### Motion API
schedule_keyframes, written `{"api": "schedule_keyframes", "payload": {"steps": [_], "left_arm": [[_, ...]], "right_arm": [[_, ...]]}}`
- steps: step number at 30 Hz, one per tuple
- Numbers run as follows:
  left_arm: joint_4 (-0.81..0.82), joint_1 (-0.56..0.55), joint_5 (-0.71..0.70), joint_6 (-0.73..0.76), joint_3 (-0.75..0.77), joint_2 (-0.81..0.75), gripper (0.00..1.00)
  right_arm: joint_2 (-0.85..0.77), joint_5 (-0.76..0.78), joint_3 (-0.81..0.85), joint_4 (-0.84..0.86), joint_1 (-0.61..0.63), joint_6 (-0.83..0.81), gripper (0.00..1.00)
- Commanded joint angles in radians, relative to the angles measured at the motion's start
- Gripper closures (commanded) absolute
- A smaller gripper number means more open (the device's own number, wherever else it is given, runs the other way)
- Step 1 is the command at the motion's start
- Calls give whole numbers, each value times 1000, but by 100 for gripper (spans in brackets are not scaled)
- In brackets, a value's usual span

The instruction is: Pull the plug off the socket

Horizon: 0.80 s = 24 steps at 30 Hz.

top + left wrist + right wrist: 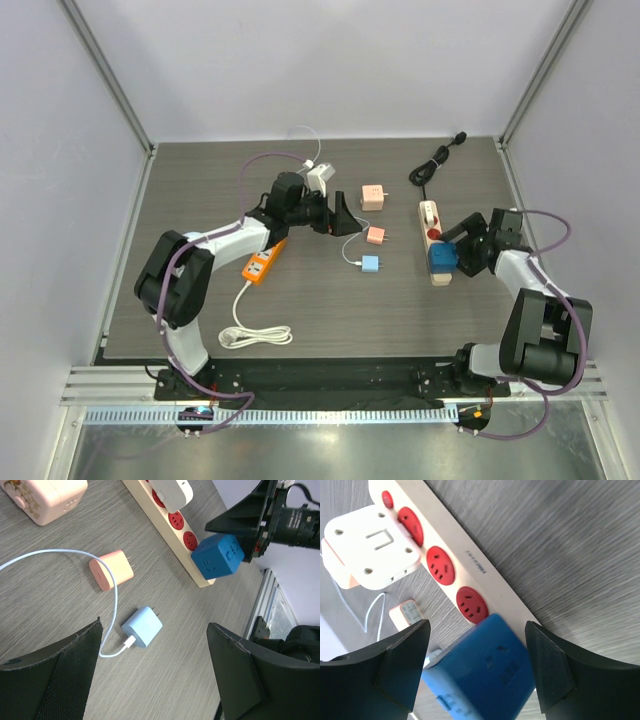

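Note:
The dark blue cube plug [441, 258] sits on the near end of the beige power strip [431, 228], which has round red outlets. My right gripper [459, 246] is open around the plug from the right. In the right wrist view the plug [485, 675] lies between the fingers [400, 665] with no visible gap on either side, over the strip [485, 575]. I cannot tell whether its prongs are in the outlet. My left gripper [338, 215] is open and empty mid-table; its view shows the plug [218, 555] and strip [150, 510] far off.
A white adapter [370, 545] is plugged in further up the strip. The strip's black cord [432, 165] runs to the back. A light-blue charger [142, 626] on a white cable, a pink charger [111, 569] and a pink cube [373, 197] lie mid-table. An orange strip [260, 265] lies at the left.

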Motion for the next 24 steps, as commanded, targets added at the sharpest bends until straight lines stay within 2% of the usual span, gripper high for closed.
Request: {"api": "schedule_keyframes", "payload": {"steps": [1,5,11,16,19,20,23,24], "left_arm": [[65,-5,62,-24,46,16,14],[70,-34,65,-29,66,38,15],[47,-77,48,-52,140,94,16],[-74,-172,-151,49,242,134,17],[-125,-189,-228,13,363,192,17],[-166,-189,-237,-45,456,241,17],[-297,-203,-286,-93,615,367,18],[-354,-213,-330,-93,732,398,18]], "right_arm": [[-35,79,121,-108,0,-137,17],[-41,140,167,-177,0,-225,15],[-90,174,164,-183,2,-283,14],[-73,165,162,-159,20,-332,15],[-63,174,156,-143,21,-293,17],[-67,179,150,-134,21,-286,17],[-99,213,120,-108,21,-254,20],[-111,219,109,-99,21,-250,21]]}}
